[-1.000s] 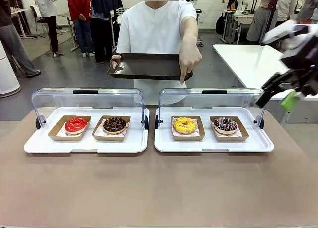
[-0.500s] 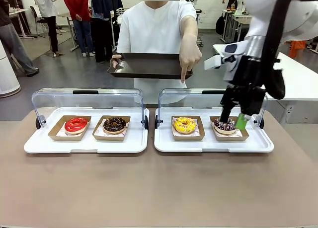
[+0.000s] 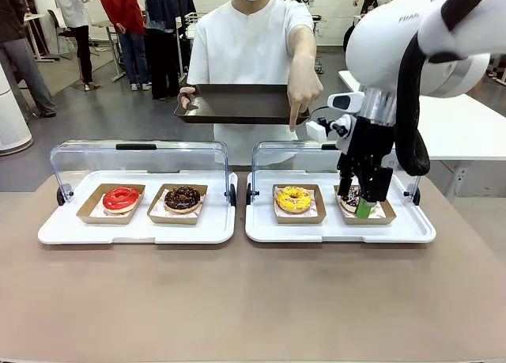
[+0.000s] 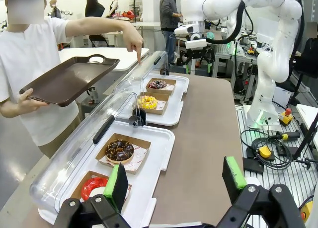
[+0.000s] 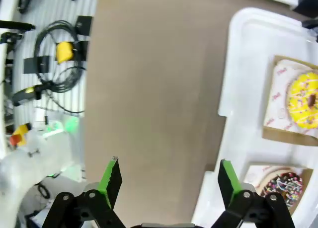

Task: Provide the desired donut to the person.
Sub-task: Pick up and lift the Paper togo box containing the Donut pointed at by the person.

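The person [image 3: 245, 43] in white holds a dark serving tray [image 3: 233, 103] and points a finger [image 3: 292, 119] down over the yellow sprinkled donut [image 3: 294, 198]. My right gripper [image 3: 356, 198] hangs open just above the right tray, in front of the chocolate sprinkled donut [image 3: 350, 197]. In the right wrist view, the right gripper [image 5: 169, 177] is open and empty over the table edge of the tray, with the yellow donut [image 5: 304, 99] and the sprinkled chocolate donut [image 5: 283, 186] off to the right. My left gripper [image 4: 175, 181] is open and empty, off to the left tray's side.
Two white trays [image 3: 138, 230] [image 3: 340, 232] with raised clear lids [image 3: 138, 153] sit side by side. The left one holds a red glazed donut [image 3: 120, 198] and a chocolate donut [image 3: 183, 198]. Bare brown table [image 3: 253, 300] lies in front. People stand at the far left.
My right arm has swung in from the right edge and come down over the right tray by the chocolate sprinkled donut. The person keeps pointing at the yellow donut.
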Robot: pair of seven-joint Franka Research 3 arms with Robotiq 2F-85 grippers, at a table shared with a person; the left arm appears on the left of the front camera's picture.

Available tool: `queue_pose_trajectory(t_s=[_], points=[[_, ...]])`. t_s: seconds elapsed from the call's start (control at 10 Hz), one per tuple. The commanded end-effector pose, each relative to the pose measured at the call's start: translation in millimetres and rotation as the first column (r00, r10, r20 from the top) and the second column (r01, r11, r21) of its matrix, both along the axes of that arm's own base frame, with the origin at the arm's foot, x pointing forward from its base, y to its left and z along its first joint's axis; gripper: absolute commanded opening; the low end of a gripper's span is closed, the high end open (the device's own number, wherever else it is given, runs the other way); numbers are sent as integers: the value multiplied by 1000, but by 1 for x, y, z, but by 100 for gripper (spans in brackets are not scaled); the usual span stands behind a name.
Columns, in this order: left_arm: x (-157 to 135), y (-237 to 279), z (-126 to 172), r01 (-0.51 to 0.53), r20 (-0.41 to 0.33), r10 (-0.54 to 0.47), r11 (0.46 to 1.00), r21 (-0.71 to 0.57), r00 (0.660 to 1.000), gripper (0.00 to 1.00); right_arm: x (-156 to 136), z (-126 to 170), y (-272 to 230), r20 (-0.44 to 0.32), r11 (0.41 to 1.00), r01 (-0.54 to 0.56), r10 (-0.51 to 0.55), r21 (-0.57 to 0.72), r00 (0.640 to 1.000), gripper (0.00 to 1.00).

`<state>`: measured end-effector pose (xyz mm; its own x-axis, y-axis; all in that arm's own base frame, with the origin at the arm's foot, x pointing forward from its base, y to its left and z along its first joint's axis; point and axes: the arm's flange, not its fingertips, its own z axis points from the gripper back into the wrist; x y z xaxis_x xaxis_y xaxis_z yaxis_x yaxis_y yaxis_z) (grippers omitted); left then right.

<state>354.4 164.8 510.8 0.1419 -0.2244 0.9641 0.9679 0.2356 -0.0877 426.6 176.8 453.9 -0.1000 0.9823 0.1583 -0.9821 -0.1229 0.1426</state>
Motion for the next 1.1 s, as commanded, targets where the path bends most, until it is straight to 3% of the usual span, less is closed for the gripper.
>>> queue_pose_trajectory(t_s=[0.0, 0.2, 0.3, 1.0], points=[[-1, 1, 1, 3, 4, -3, 1000, -6, 1000, 100, 5, -26, 4, 70, 999, -40, 38, 30, 997, 100], [-1, 1, 1, 3, 4, -3, 1000, -6, 1000, 100, 5, -39, 0, 72, 992, -81, 75, 93, 995, 100], [-1, 1, 1, 3, 4, -3, 1000, -6, 1000, 100, 8, -24, 4, 57, 1000, -25, 24, 17, 998, 100], [-1, 1, 1, 3, 4, -3, 1000, -6, 1000, 100, 8, -24, 4, 57, 1000, -25, 24, 17, 998, 100]])
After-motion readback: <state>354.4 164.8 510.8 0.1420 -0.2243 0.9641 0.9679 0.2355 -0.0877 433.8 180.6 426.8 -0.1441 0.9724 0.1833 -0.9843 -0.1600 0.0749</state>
